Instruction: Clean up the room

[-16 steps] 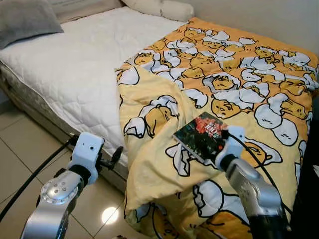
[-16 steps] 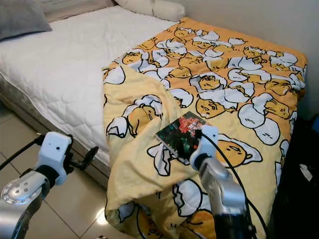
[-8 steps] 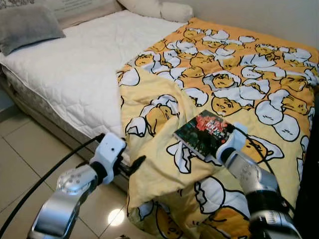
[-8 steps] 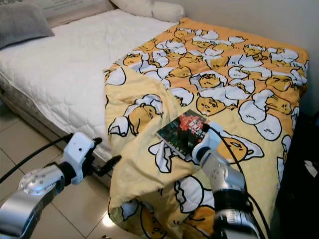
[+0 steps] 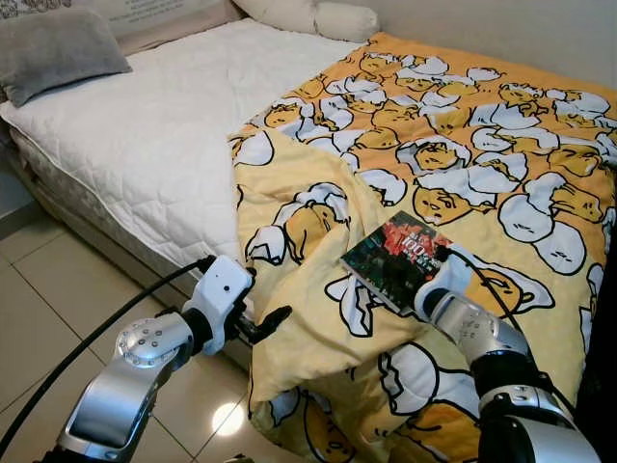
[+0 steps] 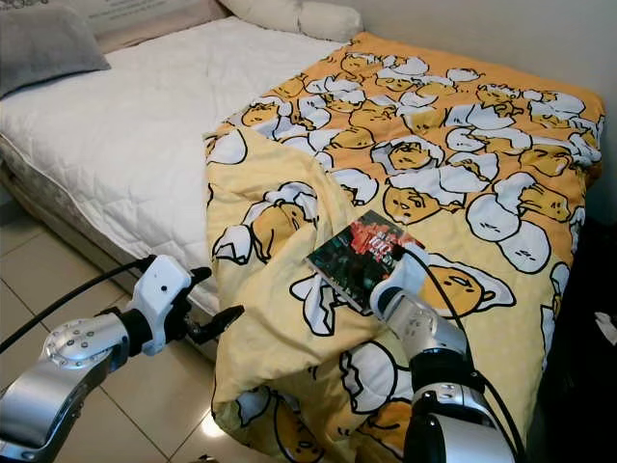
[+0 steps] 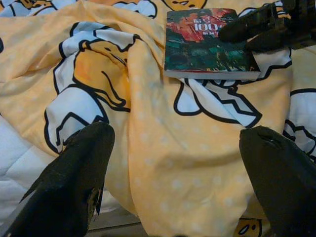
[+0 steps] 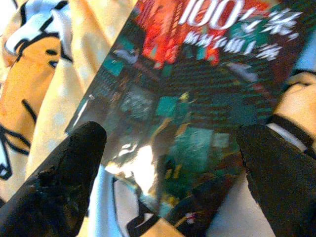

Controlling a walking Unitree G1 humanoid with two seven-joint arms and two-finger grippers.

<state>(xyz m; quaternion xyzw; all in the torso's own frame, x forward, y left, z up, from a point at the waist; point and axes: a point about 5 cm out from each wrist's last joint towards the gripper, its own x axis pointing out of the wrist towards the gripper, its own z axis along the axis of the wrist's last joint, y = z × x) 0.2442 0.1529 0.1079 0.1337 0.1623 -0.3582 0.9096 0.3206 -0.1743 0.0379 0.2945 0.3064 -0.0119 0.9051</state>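
Note:
A book (image 5: 397, 260) with a dark green and red cover lies flat on the yellow egg-print blanket (image 5: 318, 318), close to the bed's near side. My right gripper (image 8: 168, 177) is open at the book's near edge, and its black fingers (image 8: 59, 182) spread wide on either side of the cover. The left wrist view shows those fingers resting over the book's (image 7: 207, 42) corner. My left gripper (image 5: 270, 321) is open and held low beside the blanket's hanging fold, with the cloth just ahead of its fingers (image 7: 69, 187).
The white mattress (image 5: 145, 125) is bare on the left half. A grey pillow (image 5: 58, 53) and white pillows (image 5: 318, 17) lie at the head. Tiled floor (image 5: 48, 318) runs along the bed. A dark object (image 5: 607, 338) stands at the right edge.
My left gripper has swung right from over the floor to the blanket's hanging edge. The right gripper has edged closer onto the book. The camera has shifted slightly.

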